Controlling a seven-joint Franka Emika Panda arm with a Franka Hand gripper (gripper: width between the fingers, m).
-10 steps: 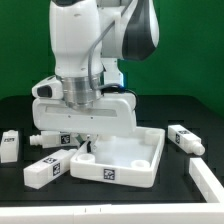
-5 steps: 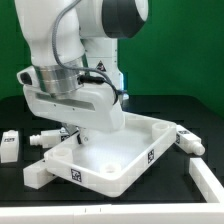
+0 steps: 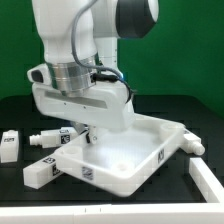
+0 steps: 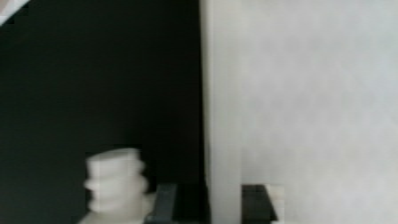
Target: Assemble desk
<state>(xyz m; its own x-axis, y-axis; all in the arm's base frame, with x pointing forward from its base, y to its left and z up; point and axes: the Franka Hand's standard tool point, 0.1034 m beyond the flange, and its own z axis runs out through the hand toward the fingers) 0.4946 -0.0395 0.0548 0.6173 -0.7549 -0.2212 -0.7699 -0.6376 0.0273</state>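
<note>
While I watch both feeds, the gripper (image 3: pixel 86 131) sits pinched narrow on the rim of the desk top (image 3: pixel 128 152), one finger either side. The top is held tilted off the table (image 3: pixel 175 108) in the gripper, a loose leg (image 3: pixel 42 171) near it.
</note>
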